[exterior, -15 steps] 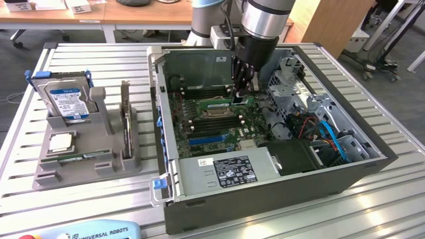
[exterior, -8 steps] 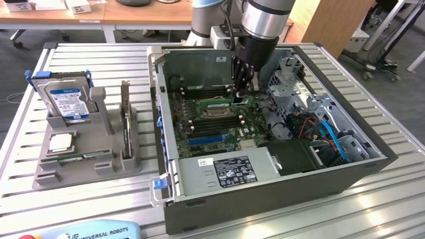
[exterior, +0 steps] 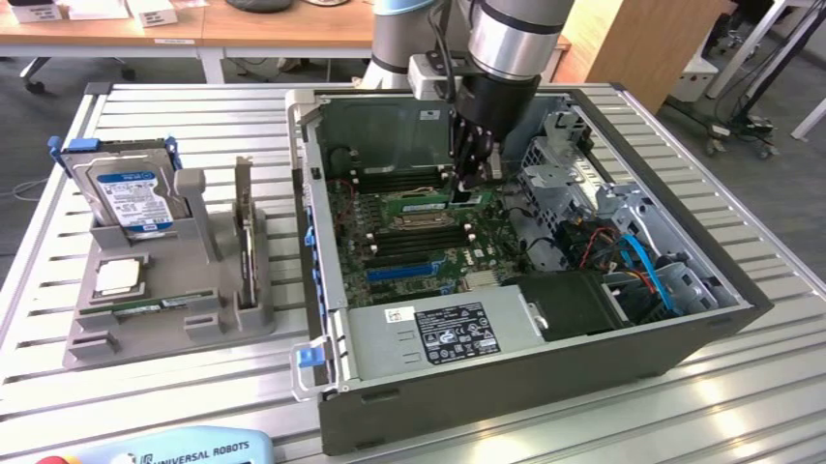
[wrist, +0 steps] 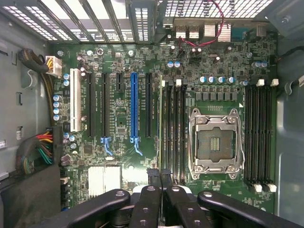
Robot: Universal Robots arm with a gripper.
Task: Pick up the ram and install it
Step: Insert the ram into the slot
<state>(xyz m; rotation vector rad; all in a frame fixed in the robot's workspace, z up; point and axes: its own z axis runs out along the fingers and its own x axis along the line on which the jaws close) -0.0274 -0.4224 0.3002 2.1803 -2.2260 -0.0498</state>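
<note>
Pinching thin green ram [wrist: 160,126] edgewise

A slatted metal table [exterior: 722,387] stands before wooden desks [exterior: 258,34] on a grey floor [exterior: 29,130].

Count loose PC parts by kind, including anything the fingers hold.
hard drive: 1
processor chip: 1
ram: 2, held ram and spare ram
expansion card: 1
Total: 5

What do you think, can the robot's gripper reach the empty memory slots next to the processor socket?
Probably yes. The computer case is open, the gripper, shut on the ram stick, hangs just above the memory slots, and nothing covers them.
</note>
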